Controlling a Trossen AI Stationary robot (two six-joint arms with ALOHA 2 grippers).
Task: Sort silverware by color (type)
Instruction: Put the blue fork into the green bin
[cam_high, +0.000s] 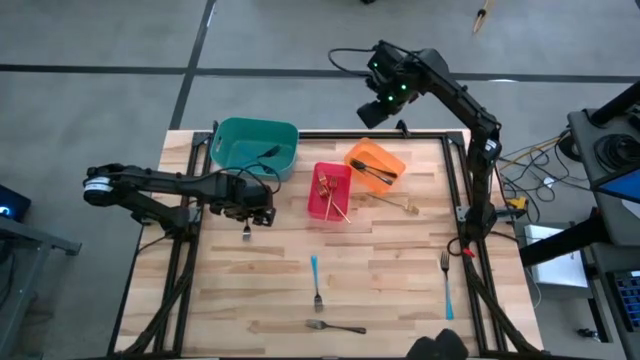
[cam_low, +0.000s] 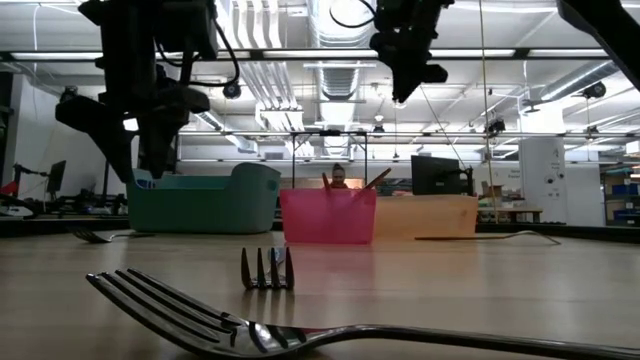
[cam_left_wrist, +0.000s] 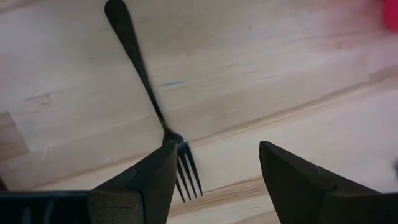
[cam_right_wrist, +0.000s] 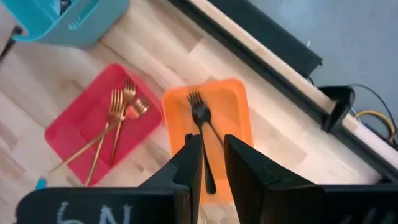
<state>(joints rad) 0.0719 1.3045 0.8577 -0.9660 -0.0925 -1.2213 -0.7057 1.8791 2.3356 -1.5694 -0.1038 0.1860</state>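
Holding gold forks (cam_high: 330, 193), the red bin (cam_high: 312, 207) sits between the teal bin (cam_high: 226, 133) and the orange bin (cam_high: 362, 153) with dark forks (cam_right_wrist: 202, 127), while the left gripper (cam_left_wrist: 214, 180) hovers wide-fingered over a dark fork (cam_left_wrist: 140, 68) on the counter (cam_high: 390, 280) and the right gripper (cam_right_wrist: 213, 168) hangs narrow-fingered above the orange bin.

Gold forks (cam_high: 331, 192) in red bin, dark forks (cam_high: 375, 174) in orange bin, blue-handled forks (cam_high: 315, 281) loose on table

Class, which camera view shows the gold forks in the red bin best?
The right wrist view: it looks down into the red bin and shows the gold forks whole. The high view shows them small. The low view shows only tips above the rim. The left wrist view misses them.
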